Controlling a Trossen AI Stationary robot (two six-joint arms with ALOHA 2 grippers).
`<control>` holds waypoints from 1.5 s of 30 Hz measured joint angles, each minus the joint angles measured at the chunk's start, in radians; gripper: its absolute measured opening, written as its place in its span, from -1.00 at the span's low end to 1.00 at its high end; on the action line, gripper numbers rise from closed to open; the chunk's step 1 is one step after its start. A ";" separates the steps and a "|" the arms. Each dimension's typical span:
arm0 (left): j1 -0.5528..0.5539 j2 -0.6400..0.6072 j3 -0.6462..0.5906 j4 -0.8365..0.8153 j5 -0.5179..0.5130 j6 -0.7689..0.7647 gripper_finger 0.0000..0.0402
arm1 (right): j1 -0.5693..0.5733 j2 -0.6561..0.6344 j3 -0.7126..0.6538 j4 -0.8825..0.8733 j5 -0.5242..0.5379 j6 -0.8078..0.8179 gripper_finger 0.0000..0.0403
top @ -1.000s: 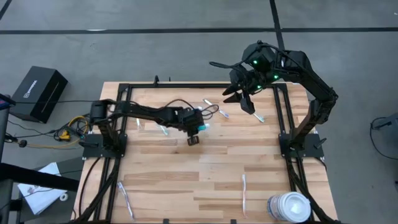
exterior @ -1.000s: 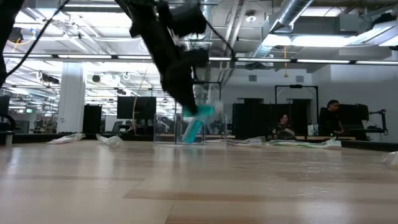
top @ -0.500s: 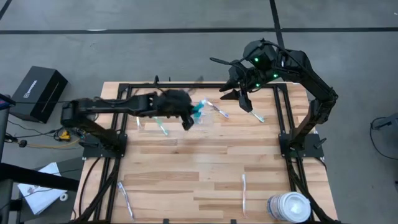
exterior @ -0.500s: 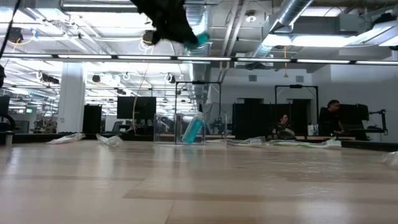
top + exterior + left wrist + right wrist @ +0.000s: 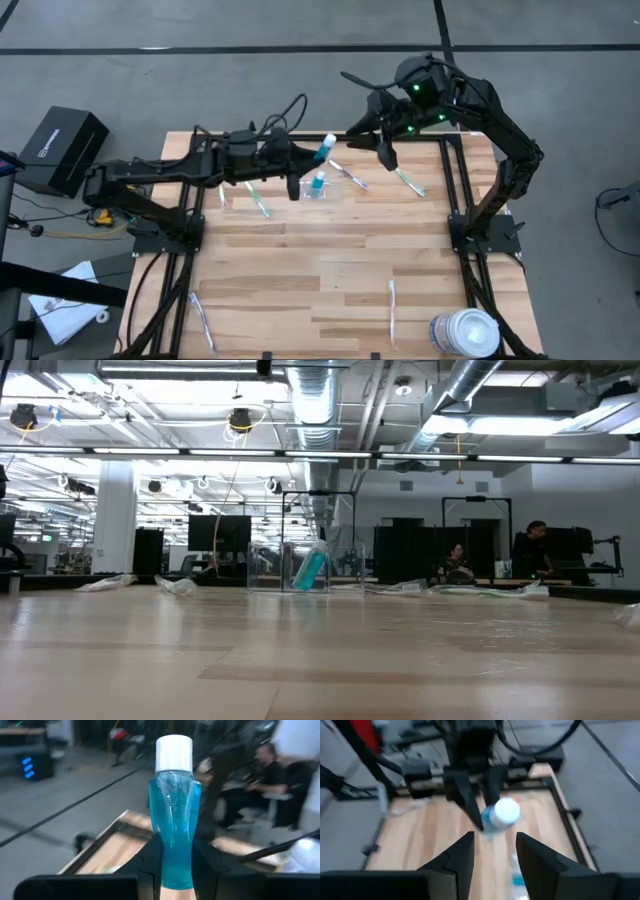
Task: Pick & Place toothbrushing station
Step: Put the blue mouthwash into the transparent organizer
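A clear plastic container (image 5: 318, 187) stands on the table near its far edge, with one blue-teal toothpaste tube (image 5: 310, 568) leaning inside it. My left gripper (image 5: 306, 166) is high above the table, just left of the container, shut on a second blue-teal tube with a white cap (image 5: 175, 815). My right gripper (image 5: 385, 152) hangs high to the container's right, open, nothing between its fingers (image 5: 465, 855). It faces the held tube's cap (image 5: 506, 812). Thin pale toothbrushes (image 5: 345, 173) (image 5: 408, 182) (image 5: 259, 206) lie flat around the container. Both grippers are above the low view's picture. My left gripper pinches the tube's flat tail end (image 5: 176, 872) between its two fingers (image 5: 150, 866). The fingers lie level and come from the table's left. The tube stands up across them, cap end uppermost, lifted clear of table and container.
Two more toothbrushes (image 5: 392, 305) (image 5: 200, 320) lie near the table's near edge, and a large white round tub (image 5: 465, 332) stands at the near right corner. A black frame (image 5: 460, 200) runs along the table's sides. People sit in the room beyond the table.
My left gripper has risen from low over the table's middle and tipped from pointing down to level. The tube went with it, lifted out of the low view, and now points upward, cap on top.
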 joint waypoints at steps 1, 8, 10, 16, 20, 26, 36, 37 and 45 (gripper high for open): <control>-0.001 0.000 0.000 0.013 0.014 0.000 -0.70 | 0.000 0.000 0.000 0.022 -0.026 0.010 -0.30; -0.010 0.001 0.000 0.042 0.105 0.005 -0.70 | 0.001 0.000 0.000 0.090 -0.188 0.051 -0.21; -0.011 0.001 0.000 0.048 0.125 0.005 -0.70 | 0.003 0.006 0.000 0.085 -0.192 0.055 -0.19; -0.021 0.001 0.000 0.069 0.188 0.001 -0.70 | 0.007 0.009 0.000 0.082 -0.189 0.047 -0.19; -0.021 0.001 0.000 0.068 0.259 -0.038 -0.70 | 0.007 0.010 0.000 0.080 -0.192 0.042 -0.19; -0.012 0.001 0.000 0.067 0.330 -0.104 -0.71 | 0.007 0.010 0.000 0.041 -0.196 0.033 -0.19; 0.057 0.001 0.000 0.050 0.503 -0.299 -0.71 | 0.024 0.028 0.003 0.024 -0.228 0.025 -0.19; 0.064 0.001 0.000 0.049 0.532 -0.326 -0.71 | 0.023 0.034 0.001 0.015 -0.230 0.025 -0.19; 0.067 0.015 0.000 0.013 0.621 -0.401 -0.71 | 0.030 0.101 0.000 0.013 -0.254 -0.001 -0.19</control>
